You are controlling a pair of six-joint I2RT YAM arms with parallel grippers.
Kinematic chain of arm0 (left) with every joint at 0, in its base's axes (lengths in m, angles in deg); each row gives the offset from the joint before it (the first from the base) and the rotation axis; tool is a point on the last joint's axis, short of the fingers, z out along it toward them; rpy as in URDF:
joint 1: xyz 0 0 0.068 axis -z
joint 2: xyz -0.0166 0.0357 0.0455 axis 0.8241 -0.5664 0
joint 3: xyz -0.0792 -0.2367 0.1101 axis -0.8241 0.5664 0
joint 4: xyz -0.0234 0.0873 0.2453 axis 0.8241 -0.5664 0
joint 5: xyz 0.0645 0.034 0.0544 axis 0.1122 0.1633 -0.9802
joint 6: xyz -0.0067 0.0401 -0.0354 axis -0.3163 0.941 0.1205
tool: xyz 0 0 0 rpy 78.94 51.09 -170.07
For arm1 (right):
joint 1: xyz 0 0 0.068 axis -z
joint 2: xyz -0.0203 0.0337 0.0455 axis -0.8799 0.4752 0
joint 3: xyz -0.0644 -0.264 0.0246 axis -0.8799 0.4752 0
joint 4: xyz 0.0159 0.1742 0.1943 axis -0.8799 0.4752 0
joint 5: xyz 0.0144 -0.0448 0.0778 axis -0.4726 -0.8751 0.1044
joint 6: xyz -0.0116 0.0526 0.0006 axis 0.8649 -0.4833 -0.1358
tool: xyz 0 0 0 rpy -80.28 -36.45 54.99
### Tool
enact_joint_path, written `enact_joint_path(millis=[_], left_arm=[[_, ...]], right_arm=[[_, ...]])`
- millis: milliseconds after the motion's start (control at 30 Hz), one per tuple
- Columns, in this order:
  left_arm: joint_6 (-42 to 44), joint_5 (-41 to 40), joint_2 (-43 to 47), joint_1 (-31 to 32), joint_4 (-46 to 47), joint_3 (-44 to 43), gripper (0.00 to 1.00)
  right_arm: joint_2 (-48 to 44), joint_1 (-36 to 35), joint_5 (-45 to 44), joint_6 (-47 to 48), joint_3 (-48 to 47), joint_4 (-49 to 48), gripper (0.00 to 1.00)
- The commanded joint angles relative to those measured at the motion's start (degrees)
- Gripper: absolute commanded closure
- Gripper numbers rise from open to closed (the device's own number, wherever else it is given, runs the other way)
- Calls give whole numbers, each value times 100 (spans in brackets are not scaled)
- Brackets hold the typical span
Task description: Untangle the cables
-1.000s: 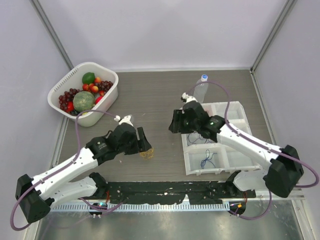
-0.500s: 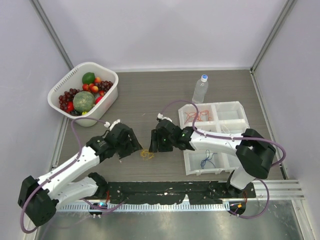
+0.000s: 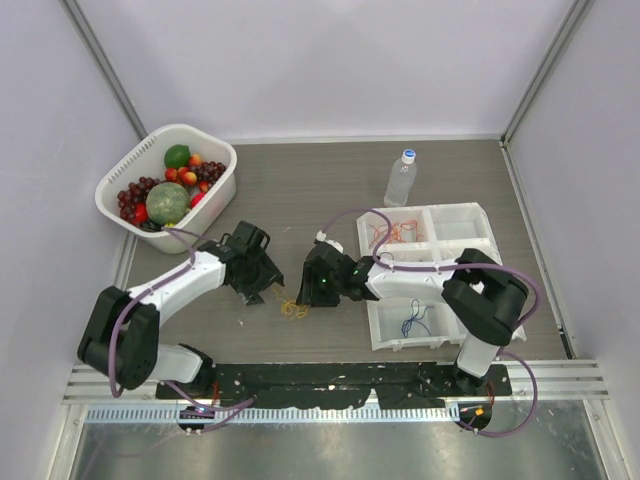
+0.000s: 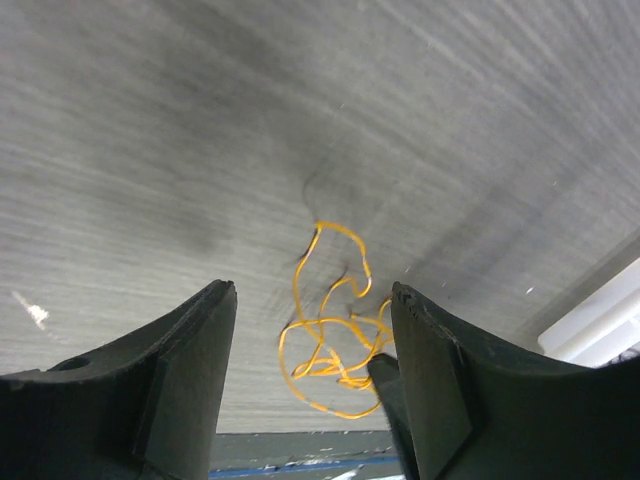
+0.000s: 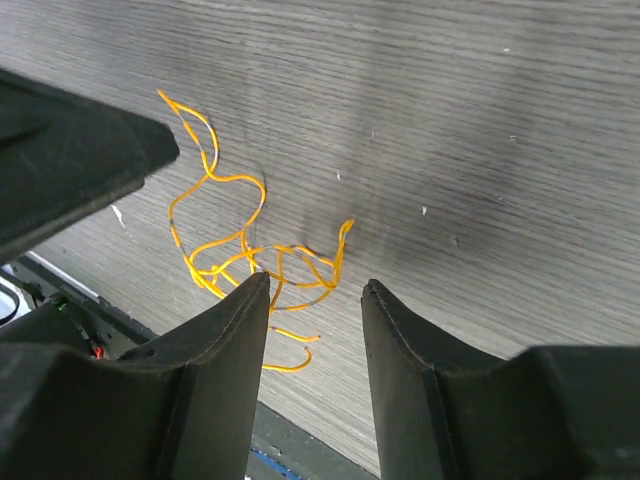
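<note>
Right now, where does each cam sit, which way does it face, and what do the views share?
Top external: fixed above and behind, looking down at the table; the left arm and right arm show whole, with the orange cable by their tips.
Left wrist: on the left arm, looking down past the open left gripper at the cable; both its fingers show.
Right wrist: on the right arm, looking down past the open right gripper at the cable; both its fingers show.
Shared: all three see the cable.
</note>
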Motion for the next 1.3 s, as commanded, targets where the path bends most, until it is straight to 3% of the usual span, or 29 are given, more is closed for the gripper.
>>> enact_joint_path(millis=[0, 333, 400, 533, 600, 767, 1033, 1267], left_arm=[[-24, 74, -567, -88, 186, -491, 34], [-103, 311, -1025, -88, 573, -316, 51], [-85, 338, -1034, -88, 643, -333, 58], [64, 549, -1061, -88, 933, -368, 85], [213, 506, -965, -88, 882, -465, 94], [723, -423, -184, -88, 145, -842, 100], [715, -1691, 1582, -88, -815, -1107, 100], [653, -2438, 2085, -97, -1527, -1441, 100]], right_arm=[[84, 8, -107, -155, -279, -124, 53], [225, 35, -125, 29, -340, -1, 66], [164, 35, -151, 125, -367, 26, 73], [23, 35, -222, 371, -463, 236, 83], [-65, 26, -222, 459, -490, 333, 88], [-398, 35, -810, 802, -507, 772, 99], [-1207, 35, -1952, 1285, -323, 1634, 99], [-1787, 26, -2849, 1462, -279, 2363, 99]])
